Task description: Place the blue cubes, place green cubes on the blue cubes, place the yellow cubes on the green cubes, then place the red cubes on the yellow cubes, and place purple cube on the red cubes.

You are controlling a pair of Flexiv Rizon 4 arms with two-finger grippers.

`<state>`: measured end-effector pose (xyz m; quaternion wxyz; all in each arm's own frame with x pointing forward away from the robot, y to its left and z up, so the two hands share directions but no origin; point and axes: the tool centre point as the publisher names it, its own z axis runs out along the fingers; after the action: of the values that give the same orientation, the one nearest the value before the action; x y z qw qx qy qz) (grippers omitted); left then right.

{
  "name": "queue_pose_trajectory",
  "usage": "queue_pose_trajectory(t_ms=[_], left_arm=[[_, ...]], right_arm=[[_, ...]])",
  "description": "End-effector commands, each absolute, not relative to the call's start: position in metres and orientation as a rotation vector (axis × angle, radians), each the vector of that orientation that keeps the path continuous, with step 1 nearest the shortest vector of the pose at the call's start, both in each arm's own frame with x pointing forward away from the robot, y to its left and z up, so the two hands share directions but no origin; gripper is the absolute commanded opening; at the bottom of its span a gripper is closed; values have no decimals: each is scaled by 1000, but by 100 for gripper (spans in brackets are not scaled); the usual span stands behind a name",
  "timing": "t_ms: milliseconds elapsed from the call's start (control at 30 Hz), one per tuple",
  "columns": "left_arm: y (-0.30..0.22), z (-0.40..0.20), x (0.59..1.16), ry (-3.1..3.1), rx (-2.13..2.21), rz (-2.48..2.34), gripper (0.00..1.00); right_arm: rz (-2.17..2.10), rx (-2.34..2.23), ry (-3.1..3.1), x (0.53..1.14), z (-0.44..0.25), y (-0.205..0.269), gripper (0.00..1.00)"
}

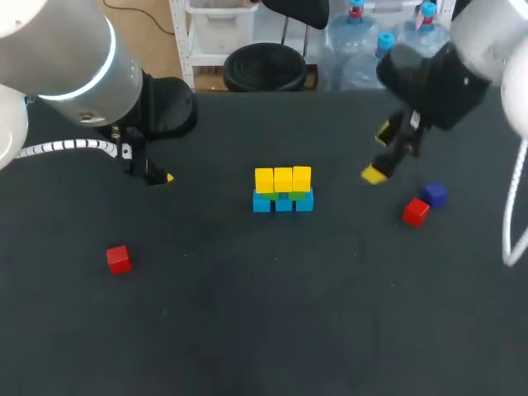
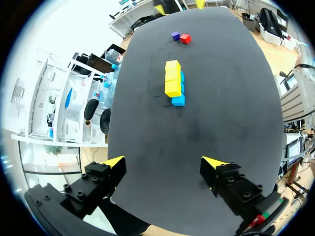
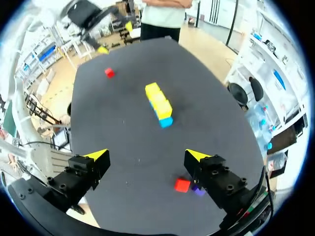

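Sitting mid-table is a three-wide row of blue cubes [image 1: 283, 204]. The green cubes [image 1: 270, 195] show only as a thin band above them, and the yellow cubes [image 1: 283, 178] are on top. All are square-edged blocks with plain faces, and there are small gaps between the blue cubes and between the green cubes. The table [image 1: 264, 322] is a flat matte black surface. The left gripper [image 2: 167, 164] is over the left-rear area with its fingers spread wide and nothing between them. The stack is well to the right of it, with bare surface in between. The right gripper [image 3: 145, 156] is over the right-rear area, fingers also spread and holding nothing. The left red cube [image 1: 119, 259] lies alone at the left front, well apart from the stack and both grippers. The right red cube [image 1: 416, 211] and the purple cube [image 1: 435, 194] sit close together to the right of the stack; I can't tell whether they touch. In the right wrist view both lie just beside one finger of the right gripper. There is a wide open surface in front of the stack and on both sides of it. Nothing stands between either gripper and the yellow top layer.
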<state>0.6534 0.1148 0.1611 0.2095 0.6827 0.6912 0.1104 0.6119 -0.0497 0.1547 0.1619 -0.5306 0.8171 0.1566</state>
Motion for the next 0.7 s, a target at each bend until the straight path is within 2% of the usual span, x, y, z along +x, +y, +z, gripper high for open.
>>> queue_pose_trajectory(t_ms=[33, 400, 700], left_arm=[[114, 161, 654, 1926, 1897, 311, 100], [114, 161, 654, 1926, 1897, 311, 100], [114, 161, 654, 1926, 1897, 311, 100]], right_arm=[[195, -1403, 2338, 604, 148, -53, 100], [245, -1248, 2333, 601, 134, -87, 100], [261, -1229, 2318, 600, 138, -88, 100]])
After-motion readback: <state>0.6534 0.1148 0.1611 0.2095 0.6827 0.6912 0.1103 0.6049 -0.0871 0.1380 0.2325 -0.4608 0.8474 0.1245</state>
